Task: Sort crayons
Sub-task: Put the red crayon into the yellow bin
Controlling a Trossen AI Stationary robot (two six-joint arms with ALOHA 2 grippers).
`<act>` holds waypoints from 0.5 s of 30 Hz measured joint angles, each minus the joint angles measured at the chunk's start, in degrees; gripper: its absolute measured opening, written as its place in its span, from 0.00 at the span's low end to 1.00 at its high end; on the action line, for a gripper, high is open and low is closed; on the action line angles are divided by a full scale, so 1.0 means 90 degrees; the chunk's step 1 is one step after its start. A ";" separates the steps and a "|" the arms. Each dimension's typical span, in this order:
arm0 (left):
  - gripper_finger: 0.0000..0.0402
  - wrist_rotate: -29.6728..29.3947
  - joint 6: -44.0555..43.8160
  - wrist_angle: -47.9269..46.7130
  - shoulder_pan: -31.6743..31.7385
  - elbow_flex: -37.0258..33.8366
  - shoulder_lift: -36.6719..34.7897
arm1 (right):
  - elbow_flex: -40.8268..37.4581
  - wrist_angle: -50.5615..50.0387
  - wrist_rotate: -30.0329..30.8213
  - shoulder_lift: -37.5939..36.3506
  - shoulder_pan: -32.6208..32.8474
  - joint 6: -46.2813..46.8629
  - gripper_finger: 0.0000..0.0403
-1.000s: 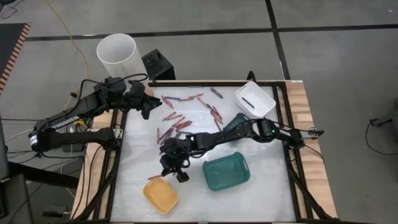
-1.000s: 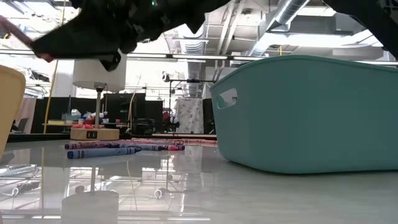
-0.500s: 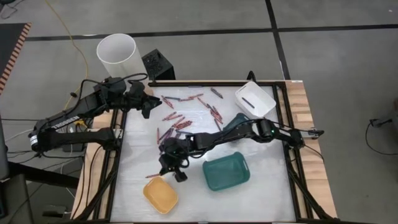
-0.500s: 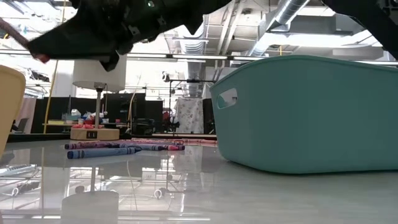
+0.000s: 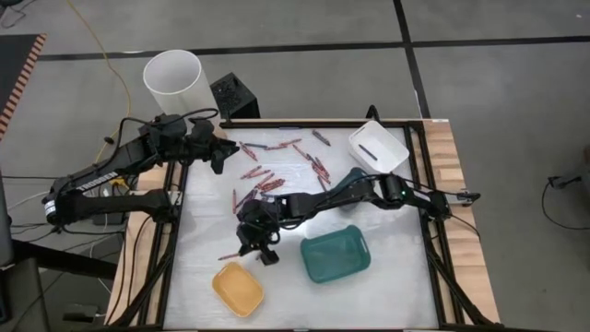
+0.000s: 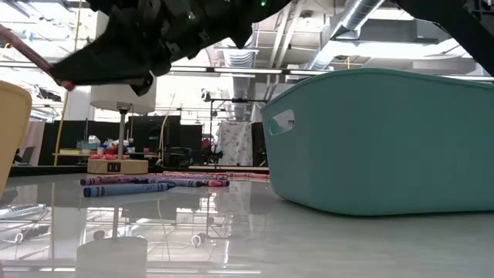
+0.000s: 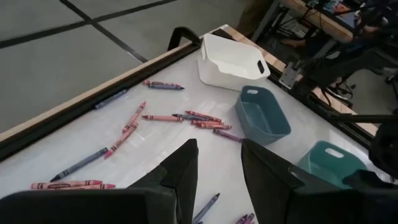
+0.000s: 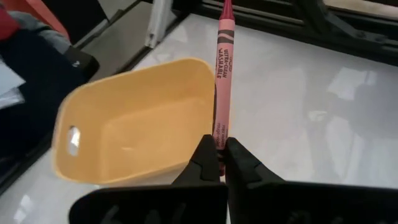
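Note:
My right gripper [image 5: 247,249] is shut on a pink-red crayon [image 8: 222,74], just beyond the far rim of the yellow tray [image 5: 238,288]. The crayon also shows in the high view [image 5: 229,257] and the low view [image 6: 31,54]. Several loose crayons [image 5: 272,175] lie flat on the white table top. My left gripper [image 5: 219,152] is open and empty, above the table's far left corner, with crayons [image 7: 124,134] ahead of it. A teal tray [image 5: 335,255] sits near the yellow one. My right gripper pinches the crayon's near end [image 8: 218,142] between its two fingertips. The crayon runs on in line with the fingers, toward the table's left. It is lifted clear of the table, its free end [image 6: 11,35] slanting upward, beside the yellow tray's rim [image 8: 186,65].
A white tray [image 5: 378,148] stands at the far right, and a blue-grey tray [image 7: 264,115] lies beside it, partly under my right arm. A white cylinder [image 5: 173,81] and a black box [image 5: 232,95] stand beyond the table's far left edge.
My right gripper has shifted a little toward the table's far edge with the crayon, away from the yellow tray. The crayon stays pinched and clear of the table.

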 joint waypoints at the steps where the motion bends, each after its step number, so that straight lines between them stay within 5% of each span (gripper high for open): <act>1: 0.28 -0.0002 0.0057 0.0011 -0.0001 0.0000 0.0000 | 0.0000 -0.0012 0.0000 0.0000 -0.0024 -0.0044 0.01; 15: 0.28 -0.0002 0.0210 0.0375 0.0001 0.0002 0.0002 | 0.0000 -0.0016 0.0435 0.0000 0.0301 -0.0091 0.01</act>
